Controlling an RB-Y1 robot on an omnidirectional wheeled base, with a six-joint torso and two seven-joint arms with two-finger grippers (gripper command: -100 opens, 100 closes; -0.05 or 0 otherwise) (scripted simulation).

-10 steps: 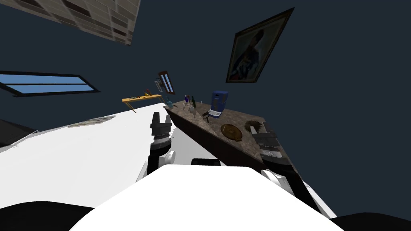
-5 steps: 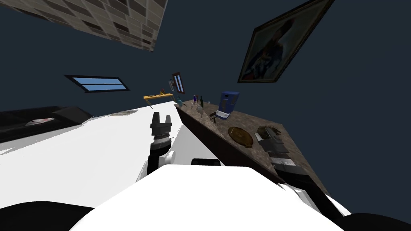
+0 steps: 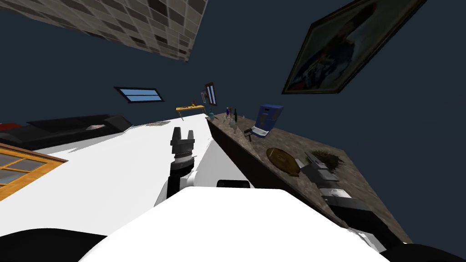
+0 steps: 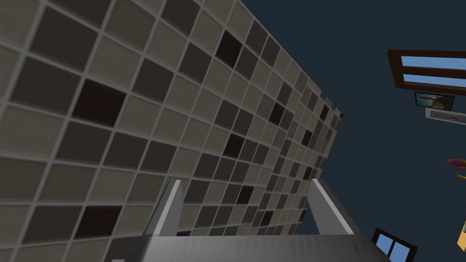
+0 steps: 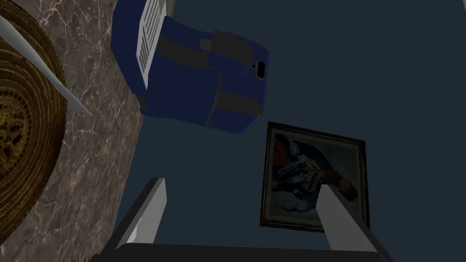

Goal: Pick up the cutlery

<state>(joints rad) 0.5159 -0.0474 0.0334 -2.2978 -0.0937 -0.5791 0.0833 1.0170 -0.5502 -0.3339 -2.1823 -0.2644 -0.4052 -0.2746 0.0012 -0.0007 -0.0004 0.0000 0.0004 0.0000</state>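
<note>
Your left pincer (image 4: 245, 182): spread, empty.
Your right pincer (image 5: 241, 184): spread, empty.
Right wrist view: pale blade (image 5: 45, 68) across round mat (image 5: 18, 136) on desk (image 5: 100, 150).

Left claw (image 3: 182, 133) and right claw (image 5: 243, 184) both spread wide.

Blue machine (image 3: 269, 117) on brown marble counter (image 3: 296, 142), round woven mat (image 3: 283, 160) nearby, framed painting (image 3: 346, 50) above

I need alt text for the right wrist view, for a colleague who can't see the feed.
The right tool is open and empty by a brown marbled counter, where a pale pointed blade lies across a round patterned plate. A blue machine stands beyond the plate, and a framed painting hangs on the dark wall.
</note>
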